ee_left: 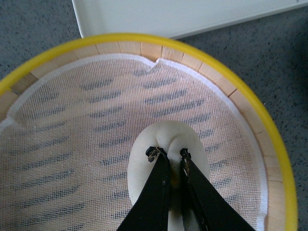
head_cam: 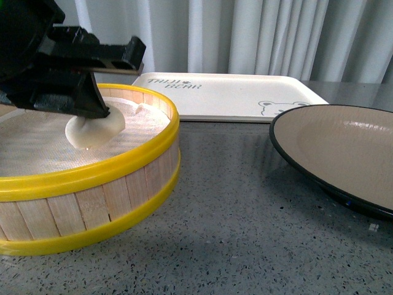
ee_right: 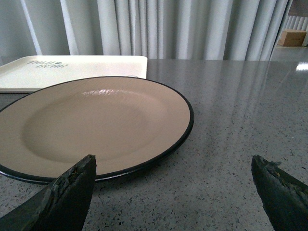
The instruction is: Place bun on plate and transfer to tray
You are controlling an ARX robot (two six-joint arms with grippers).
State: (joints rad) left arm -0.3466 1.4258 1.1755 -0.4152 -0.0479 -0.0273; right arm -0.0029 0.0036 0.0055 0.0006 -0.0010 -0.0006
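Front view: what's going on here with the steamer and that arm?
The left pincer is shut on the bun, pinching its top inside the steamer basket, over the mesh liner. Whether the bun is lifted off the liner is unclear. The plate sits bare on the counter, with the right pincer open by its rim. The tray lies behind, nothing on it yet.

front: low, forward | left wrist: close, downward | right wrist: low | all share tray (head_cam: 227,95)
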